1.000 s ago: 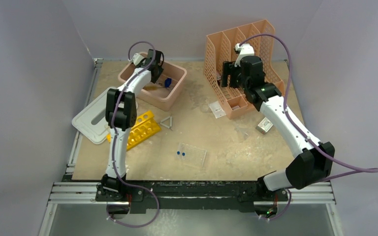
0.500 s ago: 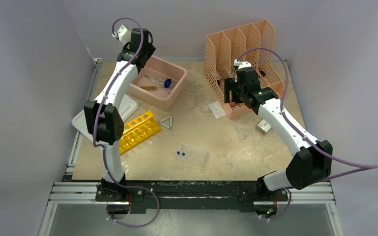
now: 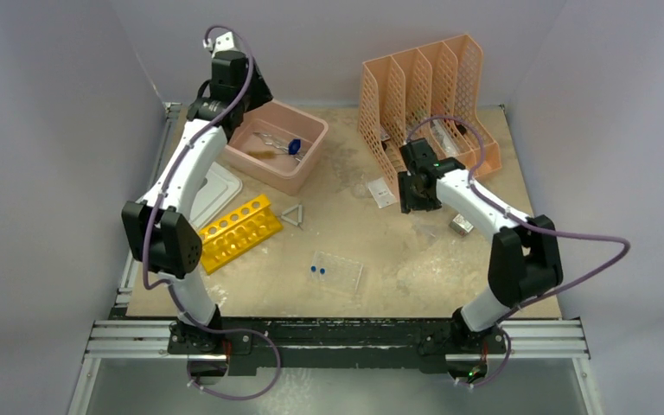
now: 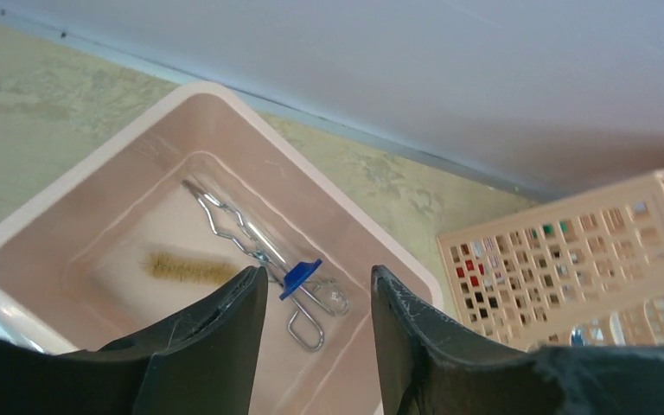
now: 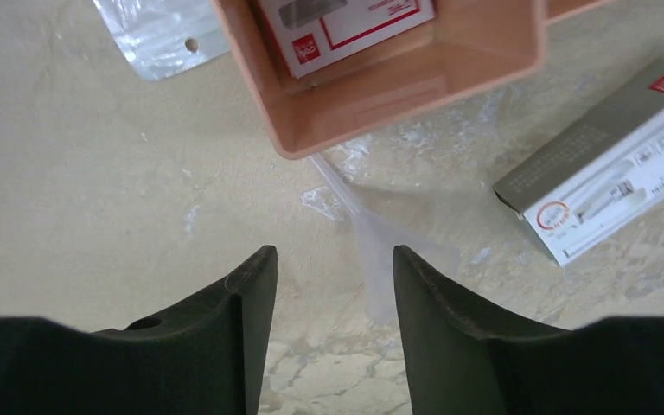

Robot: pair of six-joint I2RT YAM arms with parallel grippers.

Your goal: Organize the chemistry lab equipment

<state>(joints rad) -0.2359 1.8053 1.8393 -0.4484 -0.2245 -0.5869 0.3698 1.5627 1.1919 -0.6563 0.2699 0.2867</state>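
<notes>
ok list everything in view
tub: 1, pink, far left, holding metal tongs, brush, blue-capped piece
lid: 1, pale grey, left edge
test-tube rack: 1, yellow, left of centre
wire triangle: 1, metal, beside rack
clear tray: 1, near centre, two blue-capped vials at its edge
file holder: 1, peach, far right
small box: 1, grey-white, right
clear bag: 1, by file holder
left claw: 1, black, open, near tub
right claw: 1, black, open, above table

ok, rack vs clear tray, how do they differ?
Rack is opaque yellow; tray is clear. Rack shows a row of empty round holes; tray has two blue caps at its left end. Rack sits left of the tray. Both rest on the table.
</notes>
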